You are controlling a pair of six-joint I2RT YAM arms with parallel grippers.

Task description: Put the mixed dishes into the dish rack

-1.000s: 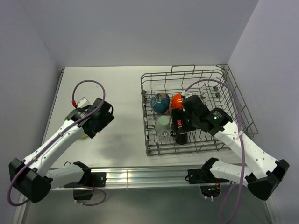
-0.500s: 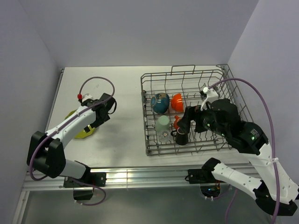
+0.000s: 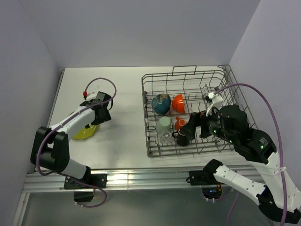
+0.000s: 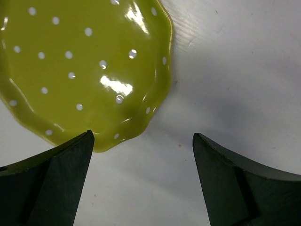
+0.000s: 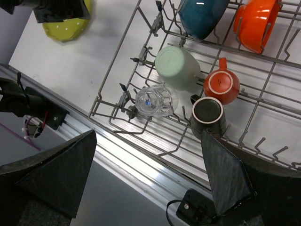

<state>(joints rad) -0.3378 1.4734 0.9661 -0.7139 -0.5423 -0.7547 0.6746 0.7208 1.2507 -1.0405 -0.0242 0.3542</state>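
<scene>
Now, tallied: one dish rack (image 3: 188, 151), two bowls, two cups, one mug, one glass, one plate, two hands.

In the rack, on the right half of the counter (image 3: 117, 84): six pieces.
- Back row: blue-outside bowl (image 3: 161, 103) and orange-red bowl (image 3: 178, 101), side by side, both stood on edge among the tines.
- Just in front of the blue bowl: pale green cup (image 5: 176, 66), flat base turned up.
- At the front-left corner, touching or just beside that cup: clear glass (image 5: 153, 100).
- Right of the green cup: small orange cup (image 5: 222, 85), handle pointing toward the bowls.
- Just in front of the orange cup: dark brown mug (image 5: 207, 113), dark base facing up.

Outside the rack: one piece only. Yellow-green plate (image 4: 80, 66), white-dotted, wavy-rimmed, lying flat on the counter's left side, well apart from the rack.

Left hand (image 4: 142, 135): low over the plate's edge, fingers spread wide, gripping nothing; one finger over the rim, the other over bare counter. Contact with the plate: cannot tell.

Right hand (image 5: 149, 135): raised above the rack's front, fingers spread wide, empty.
</scene>
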